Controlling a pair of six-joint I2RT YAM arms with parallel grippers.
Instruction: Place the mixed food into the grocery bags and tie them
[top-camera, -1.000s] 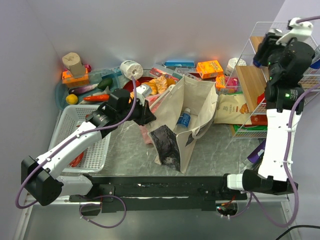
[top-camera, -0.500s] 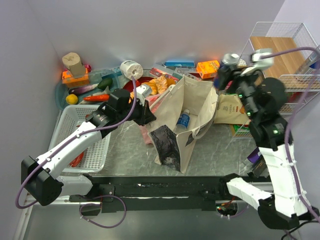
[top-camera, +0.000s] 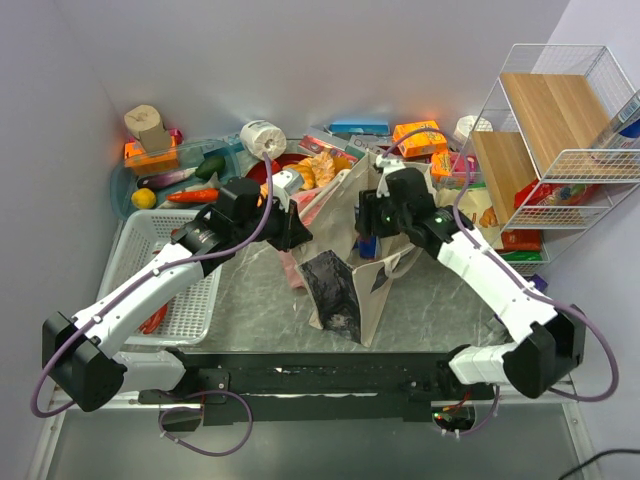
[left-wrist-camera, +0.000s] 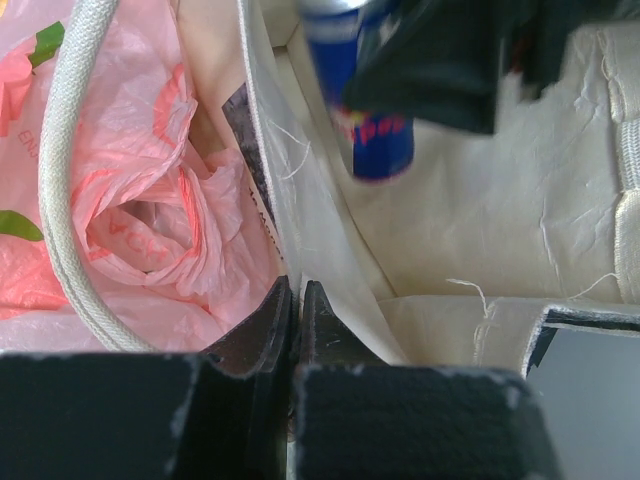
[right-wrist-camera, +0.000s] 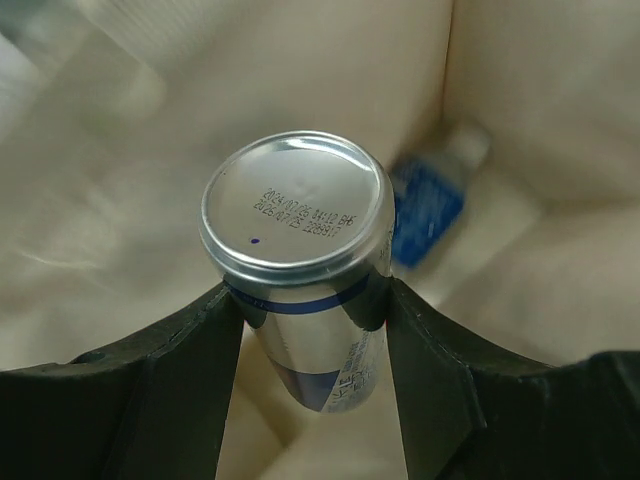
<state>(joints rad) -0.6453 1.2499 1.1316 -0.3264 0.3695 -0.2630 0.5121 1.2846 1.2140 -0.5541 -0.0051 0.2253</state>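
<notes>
**Canvas tote** (top-camera: 345, 200): beige, with a dark printed panel (top-camera: 335, 290) on its near side. It sits on the grey surface (top-camera: 440, 300) with its mouth open upward. The rim of its left wall is pinched in the closed left claw (left-wrist-camera: 297, 300).

**Pink plastic bag** (left-wrist-camera: 150, 200): thin, translucent and crumpled, lying against the tote's left wall.

**Drink can** (right-wrist-camera: 300, 230): blue and silver. It is upside down, base toward the wrist camera, gripped between the right claw (right-wrist-camera: 312, 300) fingers over the tote's mouth.

**Bottle** (right-wrist-camera: 428, 205): blue label, lying on the tote's floor.

**Produce**: a yellow lemon (top-camera: 144, 198), red pepper (top-camera: 192, 196), purple eggplant (top-camera: 165, 180) and green cucumber (top-camera: 210, 166). All are grouped at the far left, well apart from the bags.
</notes>
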